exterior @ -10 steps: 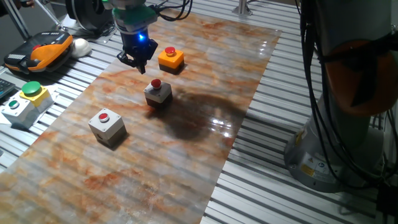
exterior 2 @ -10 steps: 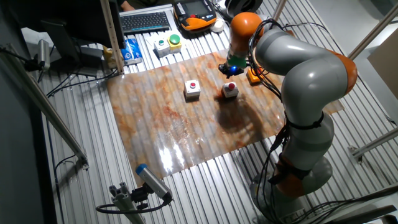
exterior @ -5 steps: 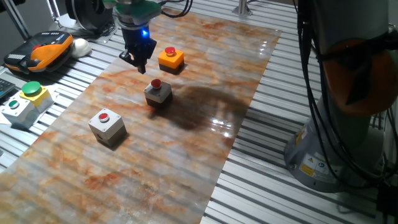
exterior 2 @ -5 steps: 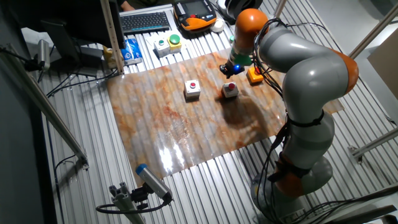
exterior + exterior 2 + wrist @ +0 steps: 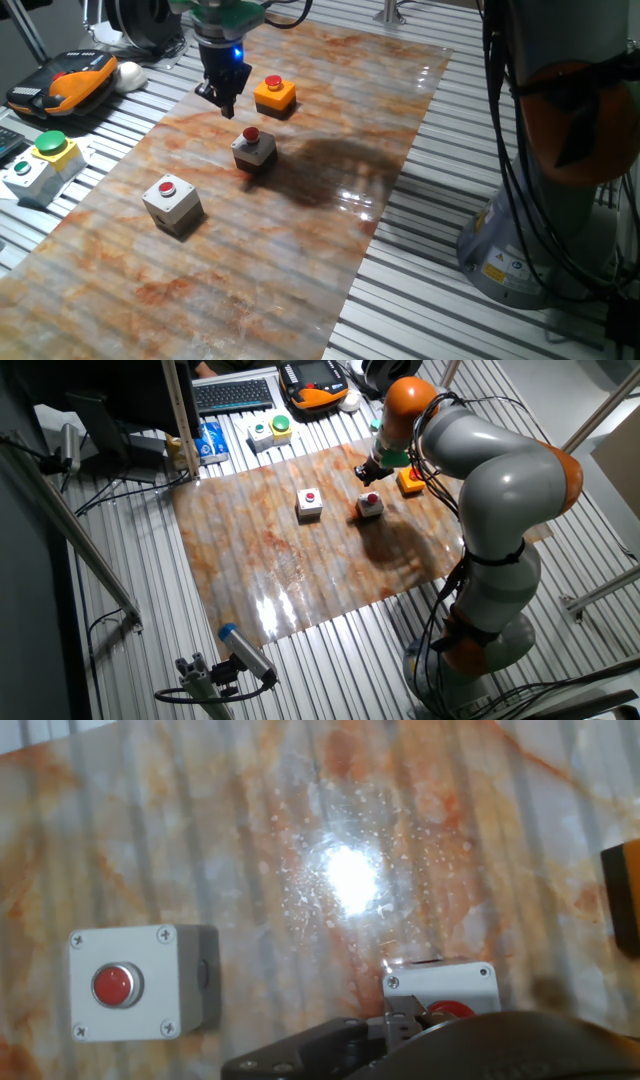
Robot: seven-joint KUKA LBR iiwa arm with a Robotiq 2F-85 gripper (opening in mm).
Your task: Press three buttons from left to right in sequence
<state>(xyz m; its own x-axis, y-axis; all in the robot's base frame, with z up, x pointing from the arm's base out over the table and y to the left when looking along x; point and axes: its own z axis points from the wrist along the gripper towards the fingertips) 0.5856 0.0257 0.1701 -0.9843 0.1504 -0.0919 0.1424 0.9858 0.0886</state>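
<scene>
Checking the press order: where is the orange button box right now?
In one fixed view, the orange button box sits at the mat's far end, beside the gripper.

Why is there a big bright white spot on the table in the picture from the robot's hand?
In the hand view, that spot is glare: light bouncing off the shiny marbled mat, washing out its pattern. In one fixed view, a blue light glows on the hand, and a dark shadow lies on the mat. In the other fixed view, pale glare shines near the mat's front edge.
</scene>
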